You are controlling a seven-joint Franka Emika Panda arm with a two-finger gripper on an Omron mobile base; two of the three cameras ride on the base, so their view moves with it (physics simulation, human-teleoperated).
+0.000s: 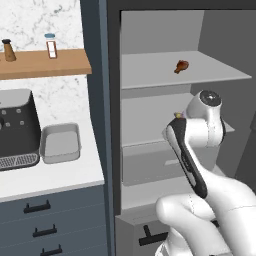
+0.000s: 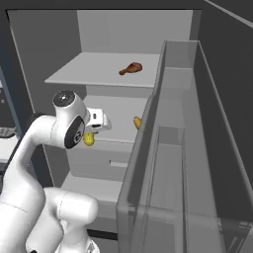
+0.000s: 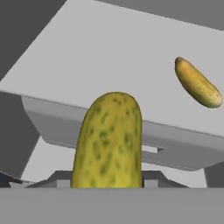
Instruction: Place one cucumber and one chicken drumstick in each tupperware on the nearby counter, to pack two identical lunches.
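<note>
A speckled yellow-green cucumber (image 3: 108, 140) stands upright in the hand view, held in my gripper (image 3: 107, 177), which is shut on it. From the right base, the same cucumber (image 2: 89, 140) hangs below the white hand in front of the fridge's middle shelf. A second cucumber (image 3: 197, 83) lies on that shelf, also seen from the right as cucumber (image 2: 137, 122). A brown chicken drumstick (image 1: 181, 66) rests on the upper shelf. One light-grey tupperware (image 1: 60, 142) sits open on the counter to the left of the fridge, far from my hand.
A black coffee machine (image 1: 17, 127) stands beside the tupperware. Above it, a wooden shelf (image 1: 45, 62) carries two small bottles. The open fridge door (image 2: 183, 148) with its clear bins stands close on my right. Dark drawers (image 1: 45, 220) run under the counter.
</note>
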